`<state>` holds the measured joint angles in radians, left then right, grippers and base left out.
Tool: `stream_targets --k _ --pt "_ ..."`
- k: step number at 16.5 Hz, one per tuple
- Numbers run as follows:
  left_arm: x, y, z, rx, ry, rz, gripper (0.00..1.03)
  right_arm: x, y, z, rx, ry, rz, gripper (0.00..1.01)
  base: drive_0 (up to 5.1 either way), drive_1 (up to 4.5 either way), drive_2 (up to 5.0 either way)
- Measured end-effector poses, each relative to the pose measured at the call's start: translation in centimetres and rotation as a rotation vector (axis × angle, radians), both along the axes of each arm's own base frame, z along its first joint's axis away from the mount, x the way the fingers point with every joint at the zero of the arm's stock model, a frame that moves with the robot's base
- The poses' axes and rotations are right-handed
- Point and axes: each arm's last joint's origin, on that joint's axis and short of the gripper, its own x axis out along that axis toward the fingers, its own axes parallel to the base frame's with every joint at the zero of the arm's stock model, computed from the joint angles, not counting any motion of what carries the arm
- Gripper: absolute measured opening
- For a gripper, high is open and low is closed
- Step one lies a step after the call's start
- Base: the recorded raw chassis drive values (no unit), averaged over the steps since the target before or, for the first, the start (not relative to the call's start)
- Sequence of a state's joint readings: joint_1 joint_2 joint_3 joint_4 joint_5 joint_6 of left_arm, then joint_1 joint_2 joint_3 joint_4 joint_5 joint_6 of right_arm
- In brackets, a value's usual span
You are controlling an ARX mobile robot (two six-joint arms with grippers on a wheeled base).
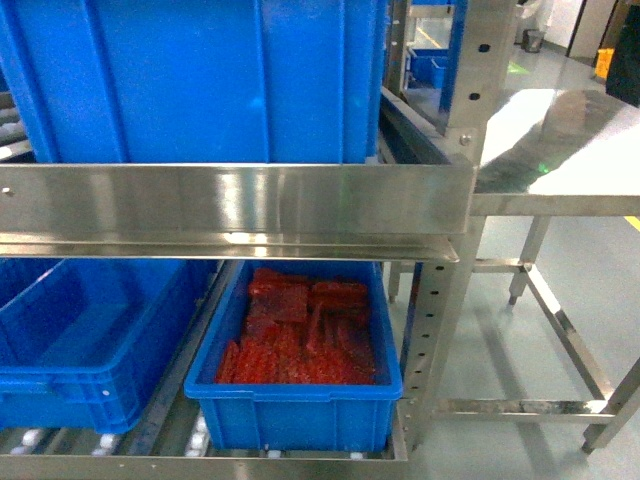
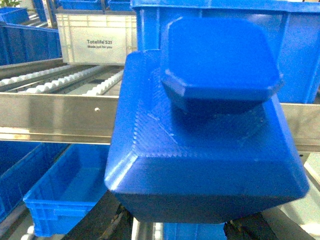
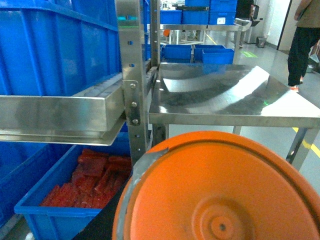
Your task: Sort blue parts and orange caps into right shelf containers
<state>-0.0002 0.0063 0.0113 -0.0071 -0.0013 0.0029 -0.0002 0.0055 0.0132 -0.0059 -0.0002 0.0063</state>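
A large blue part (image 2: 210,150), a printed block with a raised octagonal top, fills the left wrist view. My left gripper (image 2: 197,229) is shut on it, and only its dark fingers (image 2: 145,227) show beneath. The round end of an orange cap (image 3: 220,195) fills the lower right wrist view. My right gripper (image 3: 215,225) is shut on it, hidden but for a dark edge at the lower left. A deep blue crate (image 1: 200,80) stands on the upper shelf, seen again as the crate (image 2: 300,50) and the crate (image 3: 50,50). Neither gripper shows in the head view.
The steel shelf rail (image 1: 240,200) crosses in front. Below it sit an empty blue bin (image 1: 80,340) and a blue bin of red pieces (image 1: 300,400). A steel table (image 1: 570,150) stands on the right. A whitish Totelife crate (image 2: 95,40) sits on rollers. A person (image 3: 307,35) stands far right.
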Motion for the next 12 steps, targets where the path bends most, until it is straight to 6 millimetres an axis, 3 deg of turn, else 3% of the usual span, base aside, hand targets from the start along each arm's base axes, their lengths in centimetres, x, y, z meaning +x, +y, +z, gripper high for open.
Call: stream_targets --k 12 --pt "0.0 0.0 -0.01 0.0 0.001 -0.001 0.4 0.0 0.0 0.02 0.0 -0.002 0.0 0.43 -5.0 2.39 2.4"
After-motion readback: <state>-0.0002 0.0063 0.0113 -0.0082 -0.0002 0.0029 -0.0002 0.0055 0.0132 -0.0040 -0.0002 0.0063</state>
